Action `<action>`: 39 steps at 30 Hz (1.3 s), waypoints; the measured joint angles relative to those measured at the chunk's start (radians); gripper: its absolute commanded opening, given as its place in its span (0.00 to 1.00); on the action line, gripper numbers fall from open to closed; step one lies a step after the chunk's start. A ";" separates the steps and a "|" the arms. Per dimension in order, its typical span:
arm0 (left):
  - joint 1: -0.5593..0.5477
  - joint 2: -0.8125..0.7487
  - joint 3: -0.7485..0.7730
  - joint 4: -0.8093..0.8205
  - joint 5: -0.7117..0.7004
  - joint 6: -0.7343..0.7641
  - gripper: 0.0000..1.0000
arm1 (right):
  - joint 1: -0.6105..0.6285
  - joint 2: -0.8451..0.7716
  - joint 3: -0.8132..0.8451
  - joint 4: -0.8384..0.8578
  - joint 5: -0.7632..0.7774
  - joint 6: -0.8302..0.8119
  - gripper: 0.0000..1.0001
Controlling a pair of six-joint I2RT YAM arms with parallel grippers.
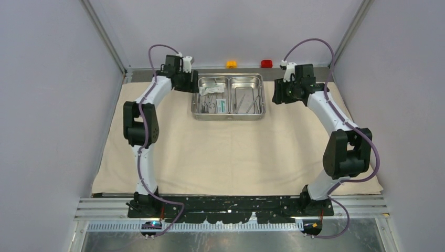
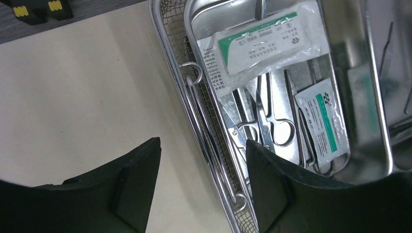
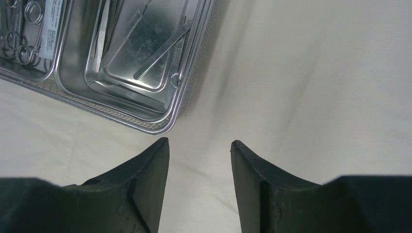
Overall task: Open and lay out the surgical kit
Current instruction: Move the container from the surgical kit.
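Top external view: the beige cloth wrap (image 1: pixel 220 152) lies spread flat over most of the table. The steel tray (image 1: pixel 229 117) sits on the cloth toward its 12 o'clock edge, with its two compartments side by side. Both arms reach toward the far edge, the left gripper (image 1: pixel 189 81) at the tray's 9 o'clock end and the right gripper (image 1: pixel 281 90) at its 3 o'clock end.

In the left wrist view the left gripper (image 2: pixel 203 142) has its jaws well apart, straddling the tray's mesh wall and rim. One finger is over bare cloth and the other over the tray's inside. The wire handle (image 2: pixel 194 92) on that wall runs up through the gap toward 12 o'clock. I cannot tell whether either finger touches the tray, and nothing is gripped.

In the right wrist view the right gripper (image 3: pixel 200 141) is moderately open over bare cloth, holding nothing. The tray's corner lies just off the gap at 11 o'clock.

Inside the left compartment, a larger white-and-green packet (image 2: pixel 265 41) lies across the instruments. A smaller packet (image 2: pixel 324 121) sits at its 5 o'clock, and ring-handled scissors (image 2: pixel 272 128) show between the two. The right compartment holds thin straight tools (image 3: pixel 160 51) lying at a slant.

Beyond the tray at 12 o'clock are an orange button (image 1: pixel 231 64) and a red button (image 1: pixel 267 63).
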 measured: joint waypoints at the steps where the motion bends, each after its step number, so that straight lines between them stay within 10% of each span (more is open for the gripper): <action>1: -0.005 0.028 0.022 -0.004 -0.012 -0.010 0.62 | 0.000 0.000 0.000 0.001 0.002 0.000 0.55; 23: -0.011 0.070 0.014 -0.012 -0.092 -0.084 0.01 | -0.010 0.006 -0.027 -0.001 0.001 -0.029 0.54; 39: 0.272 0.015 -0.039 -0.092 -0.082 0.029 0.00 | -0.021 0.026 -0.032 -0.004 -0.013 -0.039 0.54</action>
